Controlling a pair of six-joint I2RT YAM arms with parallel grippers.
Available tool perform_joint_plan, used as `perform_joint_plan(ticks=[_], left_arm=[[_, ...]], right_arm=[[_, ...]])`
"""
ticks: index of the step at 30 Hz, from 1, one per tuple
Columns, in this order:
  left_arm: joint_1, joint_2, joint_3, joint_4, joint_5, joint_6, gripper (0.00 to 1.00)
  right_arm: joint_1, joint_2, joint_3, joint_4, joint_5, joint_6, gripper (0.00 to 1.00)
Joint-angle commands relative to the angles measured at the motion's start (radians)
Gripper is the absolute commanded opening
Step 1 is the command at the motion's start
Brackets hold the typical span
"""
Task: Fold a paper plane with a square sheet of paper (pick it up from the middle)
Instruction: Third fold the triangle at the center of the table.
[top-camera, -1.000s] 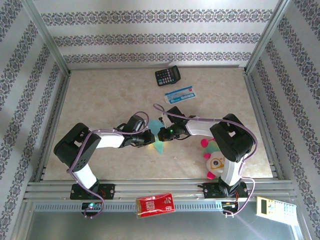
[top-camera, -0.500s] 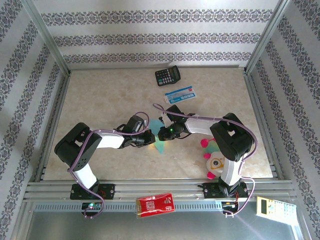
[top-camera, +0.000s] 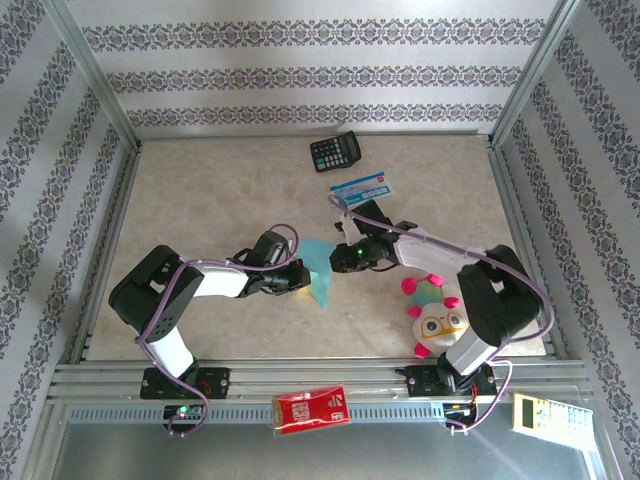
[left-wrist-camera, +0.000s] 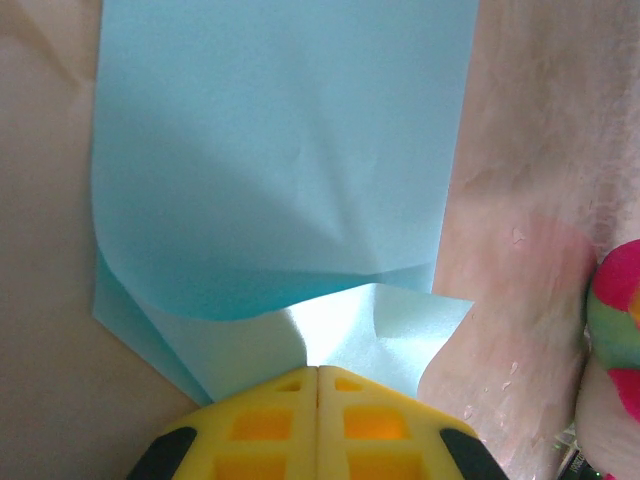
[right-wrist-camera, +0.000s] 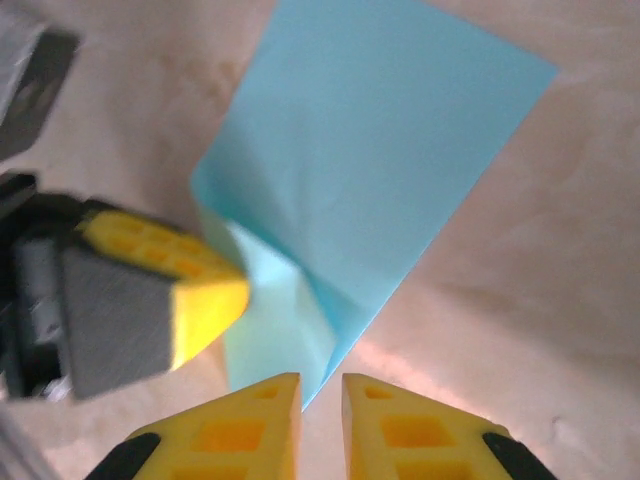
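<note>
The square sheet of paper (top-camera: 319, 256) is light turquoise, lies near the table's middle and is partly folded, with a curled flap near its edge (left-wrist-camera: 280, 150). My left gripper (top-camera: 302, 278) is shut on that near edge, and the paper (right-wrist-camera: 370, 130) fans out from between its yellow fingertips (left-wrist-camera: 318, 378). My right gripper (top-camera: 337, 261) hangs just right of the sheet. Its jaws (right-wrist-camera: 321, 390) stand a narrow gap apart with bare table between them, and the paper's corner lies just by its left finger. The paper plane is not yet made.
A black calculator (top-camera: 334, 152) and a blue-and-white card (top-camera: 360, 188) lie at the back. A plush toy (top-camera: 435, 315) sits by the right arm's base, and its pink edge (left-wrist-camera: 615, 340) shows right of the paper. A red packet (top-camera: 311, 409) rests on the front rail.
My right gripper has parted its jaws slightly and drawn back to the right, off the paper, with its elbow swinging right. The left gripper stays shut on the sheet.
</note>
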Motion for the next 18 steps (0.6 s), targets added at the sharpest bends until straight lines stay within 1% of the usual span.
perform_joint_plan(ticks=[1,5,10,18], left_arm=[[0.003,0.052,-0.004,-0.168,-0.038,0.021,0.00],[0.001,0.051,0.023,-0.253,-0.084,0.032,0.00],[0.000,0.063,0.053,-0.317,-0.100,0.042,0.00],[0.000,0.068,0.058,-0.321,-0.100,0.049,0.00]], right_arm=[[0.052,-0.016,-0.094,0.117,-0.113,0.115,0.14],[0.096,-0.004,-0.148,0.243,-0.133,0.213,0.11],[0.140,0.051,-0.150,0.307,-0.132,0.258,0.09],[0.150,0.134,-0.112,0.326,-0.146,0.256,0.08]])
